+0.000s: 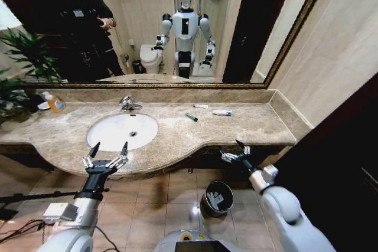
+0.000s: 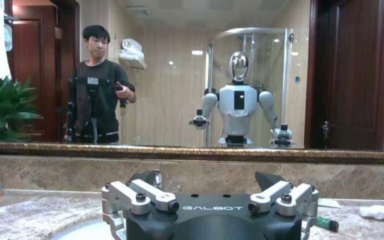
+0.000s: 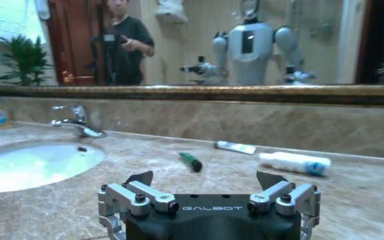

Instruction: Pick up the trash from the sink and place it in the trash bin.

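The white oval sink (image 1: pixel 112 131) is set in a beige marble counter, and I see nothing lying in its bowl. To its right on the counter lie a green piece (image 1: pixel 191 117), a flat white packet (image 1: pixel 201 106) and a white tube with a blue cap (image 1: pixel 222 112). The black trash bin (image 1: pixel 205 193) stands on the floor below the counter, with something pale inside. My left gripper (image 1: pixel 110 149) hovers open at the counter's front edge before the sink. My right gripper (image 1: pixel 233 150) is open, raised above the counter top at its front edge, right of the bin. In the right wrist view the green piece (image 3: pixel 191 161), packet (image 3: pixel 235 146) and tube (image 3: pixel 293 162) lie ahead of the right gripper (image 3: pixel 205 178).
A chrome faucet (image 1: pixel 127 103) stands behind the sink, and an orange soap bottle (image 1: pixel 55 104) and a plant (image 1: pixel 20 69) are at the counter's far left. A large mirror backs the counter. A wall (image 1: pixel 331 75) closes the right side. Cables lie on the tiled floor (image 1: pixel 153 210).
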Motion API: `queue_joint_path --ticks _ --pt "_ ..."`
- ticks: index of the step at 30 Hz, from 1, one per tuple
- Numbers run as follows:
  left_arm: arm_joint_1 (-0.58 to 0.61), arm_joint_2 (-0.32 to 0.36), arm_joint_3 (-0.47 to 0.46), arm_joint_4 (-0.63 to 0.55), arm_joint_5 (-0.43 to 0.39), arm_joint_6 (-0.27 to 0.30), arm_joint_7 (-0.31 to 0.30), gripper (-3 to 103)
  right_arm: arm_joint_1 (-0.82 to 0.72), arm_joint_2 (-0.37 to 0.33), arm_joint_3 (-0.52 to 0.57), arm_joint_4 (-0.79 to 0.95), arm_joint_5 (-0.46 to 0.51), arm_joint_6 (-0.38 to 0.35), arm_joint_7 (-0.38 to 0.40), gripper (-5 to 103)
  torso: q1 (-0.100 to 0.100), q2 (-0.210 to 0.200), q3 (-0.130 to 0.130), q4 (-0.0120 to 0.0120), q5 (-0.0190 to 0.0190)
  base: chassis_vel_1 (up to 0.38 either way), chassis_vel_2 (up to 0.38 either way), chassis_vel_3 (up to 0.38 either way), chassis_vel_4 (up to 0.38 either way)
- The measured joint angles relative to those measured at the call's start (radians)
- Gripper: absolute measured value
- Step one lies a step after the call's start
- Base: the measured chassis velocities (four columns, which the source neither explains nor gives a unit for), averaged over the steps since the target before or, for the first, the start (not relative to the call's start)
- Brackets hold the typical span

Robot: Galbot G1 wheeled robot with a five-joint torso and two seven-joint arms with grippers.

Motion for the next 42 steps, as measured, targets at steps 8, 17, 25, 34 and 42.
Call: queue_joint_path --ticks 8,17,25,34,42 --pt "0.000 0.000 0.000 0.000 0.000 0.000 0.000 100 0.274 -0.044 -0.181 -0.166 0.036 -0.022 0.017 100 0.000 0.000 0.000 0.0000 -0.0001 0.000 0.000 0.000 0.000" --pt "0.000 0.000 0.000 0.000 0.000 0.000 0.000 100 0.554 -0.008 -0.396 -0.394 0.093 -0.042 0.039 100 0.000 0.000 0.000 -0.0001 -0.0002 0.000 0.000 0.000 0.000" --pt "0.000 0.000 0.000 0.000 0.000 0.000 0.000 100 0.775 0.037 -0.514 -0.639 0.109 -0.045 0.011 100 0.000 0.000 0.000 0.0001 -0.0001 0.000 0.000 0.000 0.000" --pt "0.000 0.000 0.000 0.000 0.000 0.000 0.000 100 0.866 0.068 -0.561 -0.818 0.110 -0.036 -0.015 90 0.000 0.000 0.000 0.0000 0.0000 0.000 0.000 0.000 0.000" --pt "0.000 0.000 0.000 0.000 0.000 0.000 0.000 100 0.879 0.075 -0.563 -0.857 0.106 -0.024 -0.017 66 0.000 0.000 0.000 -0.0001 0.0000 0.000 0.000 0.000 0.000"
